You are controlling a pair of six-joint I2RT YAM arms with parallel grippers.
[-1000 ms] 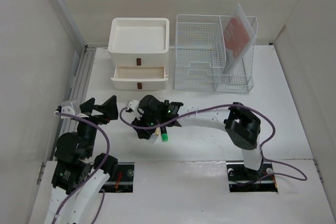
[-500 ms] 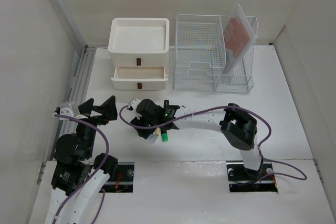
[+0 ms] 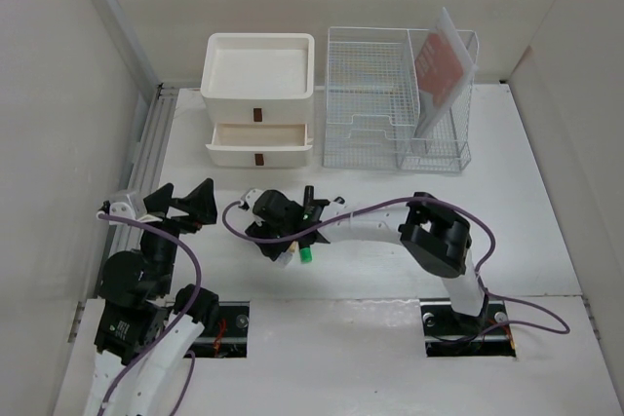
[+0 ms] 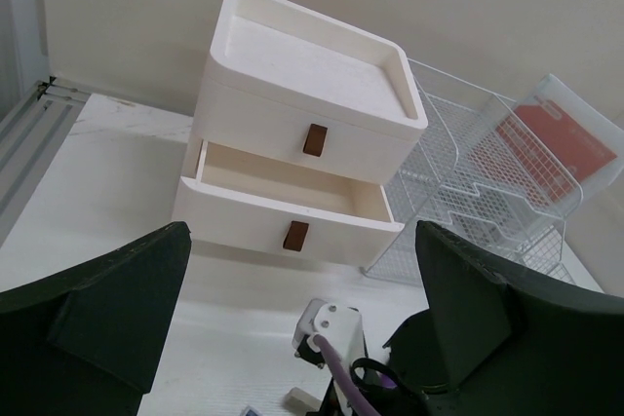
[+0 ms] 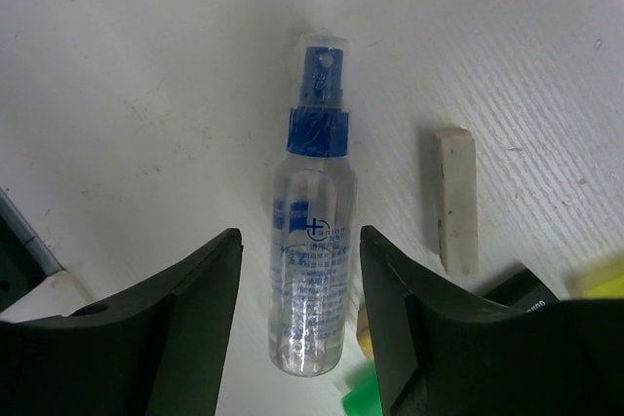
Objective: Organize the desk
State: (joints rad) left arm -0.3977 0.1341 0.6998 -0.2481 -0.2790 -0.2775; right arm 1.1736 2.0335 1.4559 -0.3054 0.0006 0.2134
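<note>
The desk (image 5: 146, 65) is a stiff, matte white top that lies under the right gripper (image 5: 299, 236); it is not to be lifted, only cleared. Some grip is probably given by its dull surface, so small things should not slide far on it.

Between the spread fingers of this claw, a small spray bottle (image 5: 314, 270) is seen lying flat, with its blue nozzle pointing away from the wrist. A gap is visible on both sides, so nothing is grasped yet. The bottle is judged to be light, smooth and round, so it may roll. It is best taken across the clear body near the label, not at the thin cap.

Just right of the right finger, a white stick (image 5: 456, 200) lies. Green (image 5: 366, 398) and yellow (image 5: 600, 280) pieces are cut off by the edge and cannot be identified. How full the bottle is cannot be told.

The left gripper (image 4: 302, 241) is held wide apart and empty, with the open drawer (image 4: 283, 207) beyond it.
</note>
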